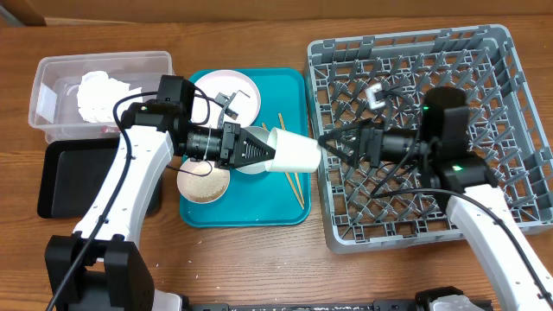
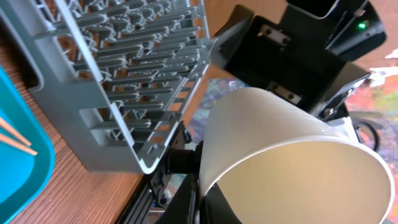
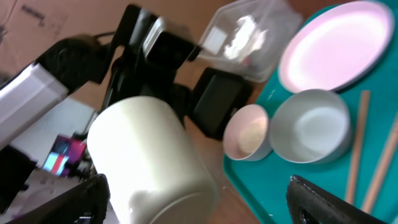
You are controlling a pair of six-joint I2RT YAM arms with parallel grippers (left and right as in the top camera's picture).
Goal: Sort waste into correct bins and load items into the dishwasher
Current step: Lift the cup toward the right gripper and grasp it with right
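A white cup [image 1: 295,152] lies sideways in the air between my two grippers, over the gap between the teal tray [image 1: 294,210] and the grey dish rack [image 1: 484,52]. My left gripper [image 1: 262,149] is shut on the cup's rim [image 2: 280,155], with one finger inside the mouth [image 2: 208,202]. My right gripper [image 1: 327,142] is open, its fingers [image 3: 208,202] spread on either side of the cup's base [image 3: 149,162]. On the teal tray are a round pale plate [image 1: 229,91], a pinkish bowl [image 1: 205,183], a grey bowl [image 3: 311,127] and chopsticks [image 1: 292,177].
A clear tub [image 1: 52,73] holding a crumpled white napkin [image 1: 99,95] stands at the far left, with a black tray [image 1: 65,177] in front of it. The dish rack's near wall [image 2: 118,81] is close to the cup.
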